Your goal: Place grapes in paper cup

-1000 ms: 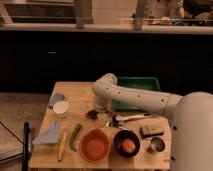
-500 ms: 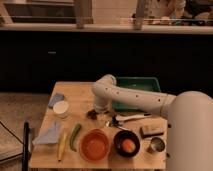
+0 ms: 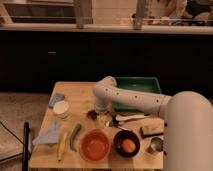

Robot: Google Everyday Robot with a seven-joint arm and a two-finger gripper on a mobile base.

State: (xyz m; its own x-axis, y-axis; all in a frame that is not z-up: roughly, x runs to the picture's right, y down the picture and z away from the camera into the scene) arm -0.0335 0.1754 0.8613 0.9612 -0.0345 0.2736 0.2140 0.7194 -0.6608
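Where the gripper [image 3: 99, 113] is held: low over the middle of the table [image 3: 82, 92], at the end of the white arm [image 3: 131, 99], which is reached in from the picture's right and bent down at its elbow.
Gripper state: whether it is released, clenched or grasping anything cannot be told.
Grapes [image 3: 92, 114]: a small dark bunch is seen on the table just beside the gripper, toward the picture's left; whether the two are touching cannot be told.
Cup [image 3: 61, 108]: the short white cup is set upright on the table's left part, apart from the grapes; nothing can be made out in its mouth.
Tray [image 3: 142, 87]: a green tray is placed at the far right of the table, partly covered by the arm.
Orange bowl [image 3: 95, 144]: set at the near edge, in front of the grapes.
Dark bowl [image 3: 126, 145]: set just beside the orange bowl, with an orange fruit [image 3: 128, 145] held in it.
Metal cup [image 3: 155, 145]: stood near the dark bowl, at the near right.
Utensil [image 3: 126, 119]: laid between the gripper and a brown block [image 3: 151, 130].
Cloth [image 3: 49, 134]: a blue cloth is spread at the near left, below the cup.
Green vegetable [image 3: 75, 136]: laid between the cloth and the orange bowl, with a yellow item [image 3: 61, 145] alongside it.
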